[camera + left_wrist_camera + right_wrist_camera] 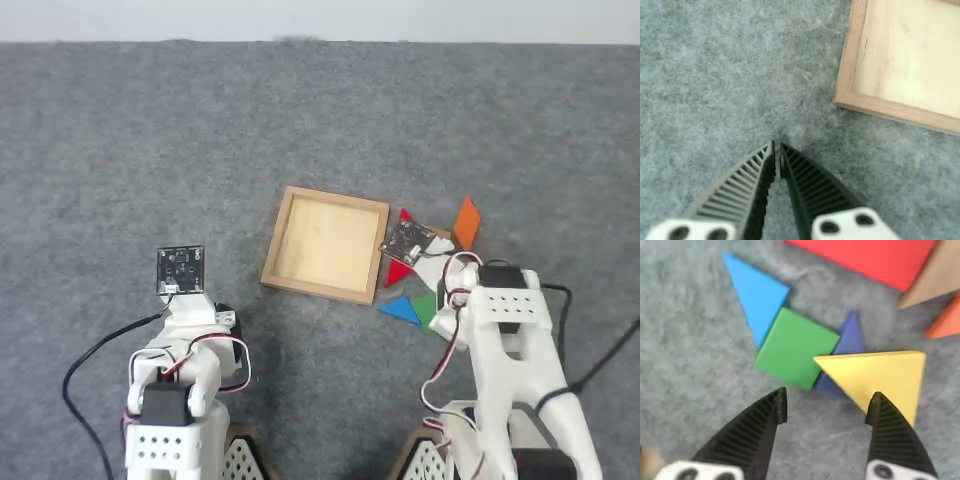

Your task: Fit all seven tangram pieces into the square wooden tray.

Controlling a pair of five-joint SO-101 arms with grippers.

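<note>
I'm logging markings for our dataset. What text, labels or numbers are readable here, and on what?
None readable.
The tangram pieces and the wooden tray carry no lettering.
Any print on the left camera board or the right camera board is too small to read.

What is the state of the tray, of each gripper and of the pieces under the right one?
Wooden tray: empty.
Left gripper: shut, holding nothing.
Right gripper: open, holding nothing.
Yellow triangle: outside the tray, overlapping the dark blue piece.
Green square: flat, outside the tray.
</note>
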